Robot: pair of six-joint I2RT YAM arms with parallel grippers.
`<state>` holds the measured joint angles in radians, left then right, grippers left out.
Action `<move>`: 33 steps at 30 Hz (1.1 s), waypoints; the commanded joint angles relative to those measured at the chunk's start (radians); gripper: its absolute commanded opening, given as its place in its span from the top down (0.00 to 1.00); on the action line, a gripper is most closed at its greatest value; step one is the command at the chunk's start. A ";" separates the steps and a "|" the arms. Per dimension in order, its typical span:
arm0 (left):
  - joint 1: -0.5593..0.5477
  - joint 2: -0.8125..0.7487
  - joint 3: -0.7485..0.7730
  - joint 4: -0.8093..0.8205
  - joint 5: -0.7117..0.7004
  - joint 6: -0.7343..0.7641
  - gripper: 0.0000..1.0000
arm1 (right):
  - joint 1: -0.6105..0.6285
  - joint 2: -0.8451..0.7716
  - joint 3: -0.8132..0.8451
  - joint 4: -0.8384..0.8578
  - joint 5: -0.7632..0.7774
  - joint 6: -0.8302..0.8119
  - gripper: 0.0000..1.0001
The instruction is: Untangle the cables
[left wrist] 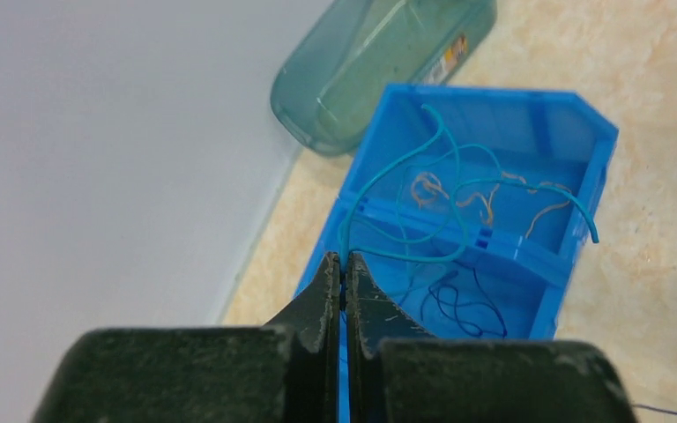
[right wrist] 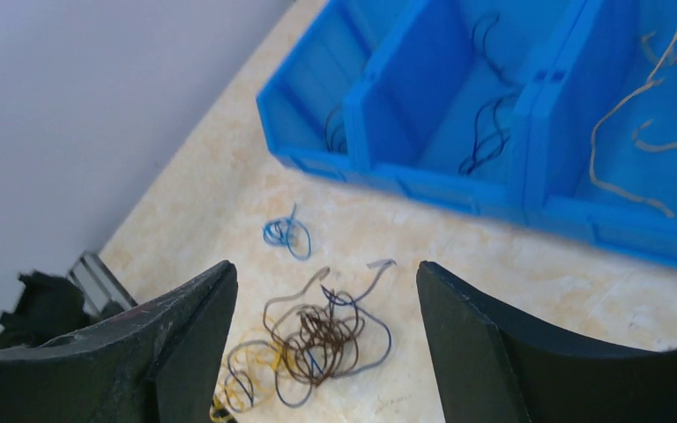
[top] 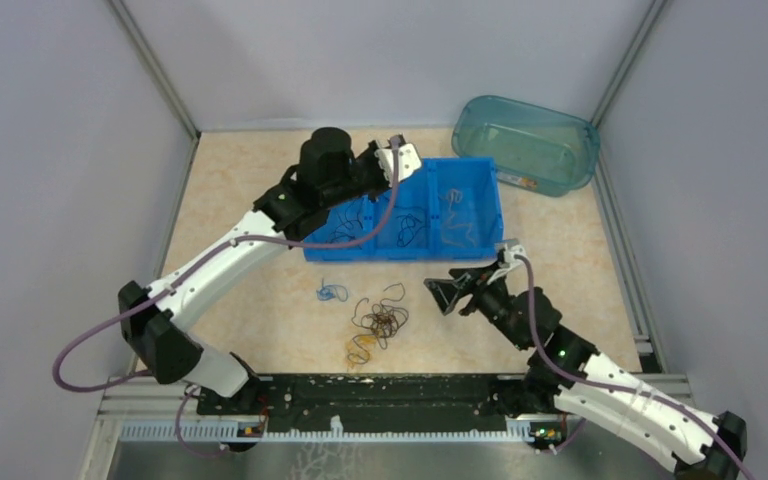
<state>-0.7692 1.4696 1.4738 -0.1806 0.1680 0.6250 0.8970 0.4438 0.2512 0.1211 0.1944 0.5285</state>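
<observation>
A tangle of brown, dark and blue cables [top: 378, 322] lies on the table in front of the blue bin [top: 483, 164], with yellow loops [top: 362, 348] at its near side and a small blue curl [top: 332, 292] to its left. My left gripper [top: 400, 160] hangs over the bin's back rim, shut on a teal-blue cable [left wrist: 458, 189] that arcs out above the compartments. My right gripper [top: 447, 293] is open just right of the tangle. In the right wrist view the tangle [right wrist: 326, 335] lies between and below the spread fingers, untouched.
The bin has three compartments: tan wires [top: 457, 215] on the right, dark wires [top: 410, 225] in the middle, dark-blue ones [top: 350, 220] on the left. A clear teal tub [top: 525, 140] stands at the back right. Walls close in three sides.
</observation>
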 commanded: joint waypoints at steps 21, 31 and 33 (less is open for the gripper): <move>0.092 0.394 0.027 0.063 -0.230 0.096 0.82 | 0.007 -0.134 0.249 -0.241 0.257 -0.088 0.24; 0.125 0.346 0.245 -0.196 -0.070 0.008 0.00 | 0.007 -0.058 0.265 -0.207 0.183 -0.154 0.22; 0.152 0.303 0.289 -0.277 0.005 0.001 0.00 | 0.006 -0.023 0.266 -0.162 0.124 -0.178 0.22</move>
<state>-0.6598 1.8771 1.6524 -0.3084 0.0345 0.6697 0.8967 0.3710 0.4610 -0.1204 0.4065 0.4103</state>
